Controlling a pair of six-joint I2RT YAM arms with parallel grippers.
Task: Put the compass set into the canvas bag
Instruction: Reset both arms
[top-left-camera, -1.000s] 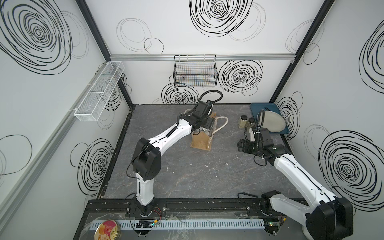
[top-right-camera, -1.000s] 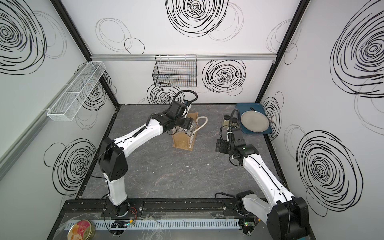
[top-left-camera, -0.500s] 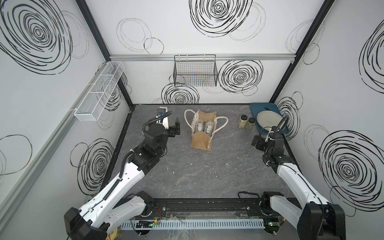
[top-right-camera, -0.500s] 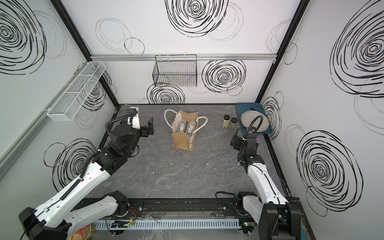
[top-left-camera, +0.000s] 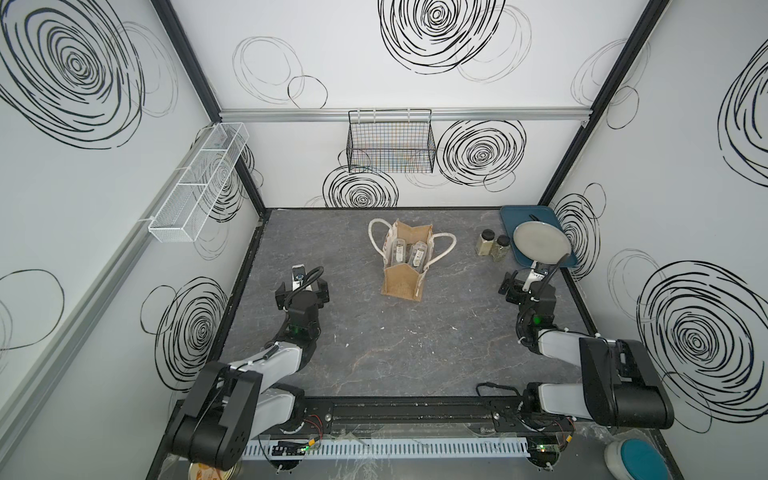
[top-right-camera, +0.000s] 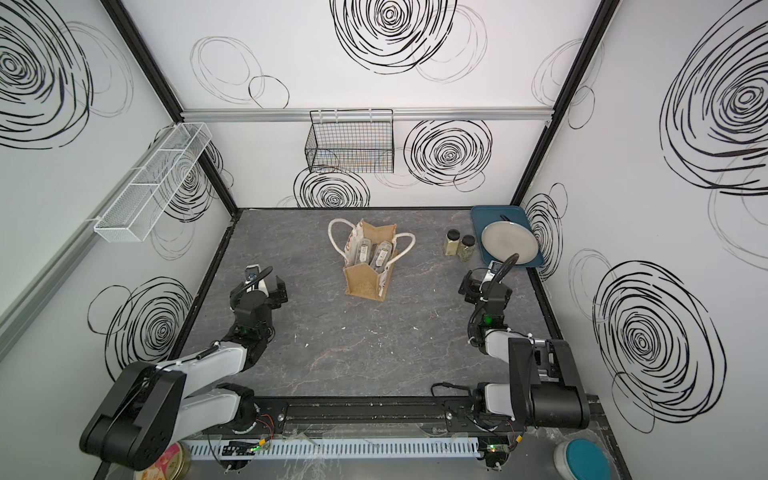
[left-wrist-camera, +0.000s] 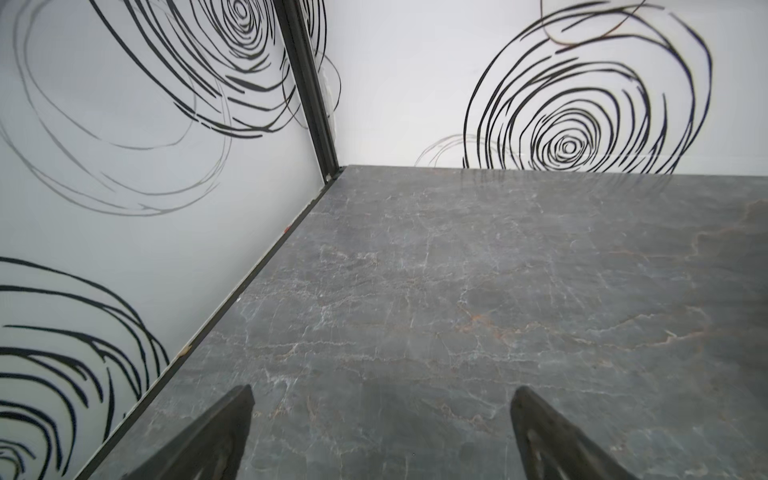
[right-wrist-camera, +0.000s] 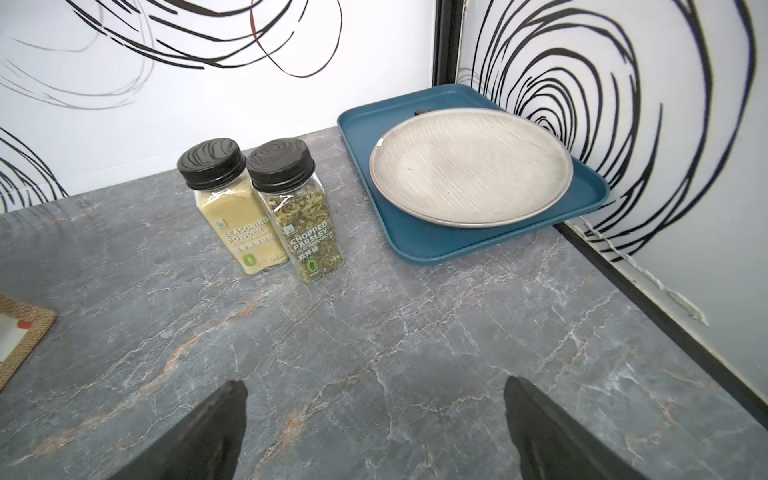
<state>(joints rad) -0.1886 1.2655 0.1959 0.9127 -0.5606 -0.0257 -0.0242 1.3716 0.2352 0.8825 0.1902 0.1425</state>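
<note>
The tan canvas bag (top-left-camera: 402, 283) (top-right-camera: 365, 283) stands upright at the middle back of the table, its white rope handles splayed to both sides. Two clear cases of the compass set (top-left-camera: 399, 250) (top-right-camera: 381, 255) stand inside it. My left gripper (top-left-camera: 302, 286) (left-wrist-camera: 382, 399) is open and empty over bare table near the left wall, well clear of the bag. My right gripper (top-left-camera: 524, 286) (right-wrist-camera: 374, 390) is open and empty near the right wall. In the right wrist view only a corner of the bag (right-wrist-camera: 20, 332) shows.
Two spice jars (top-left-camera: 484, 245) (right-wrist-camera: 241, 216) stand beside a blue tray (top-left-camera: 509, 216) (right-wrist-camera: 436, 245) carrying a grey plate (top-left-camera: 540, 243) at the back right. A black wire basket (top-left-camera: 390, 143) hangs on the back wall, a white mesh shelf (top-left-camera: 199, 183) on the left wall.
My left gripper has left the bag's mouth, opened wide and drawn back to the front left. The right arm has drawn back from beside the jars toward the right wall.
</note>
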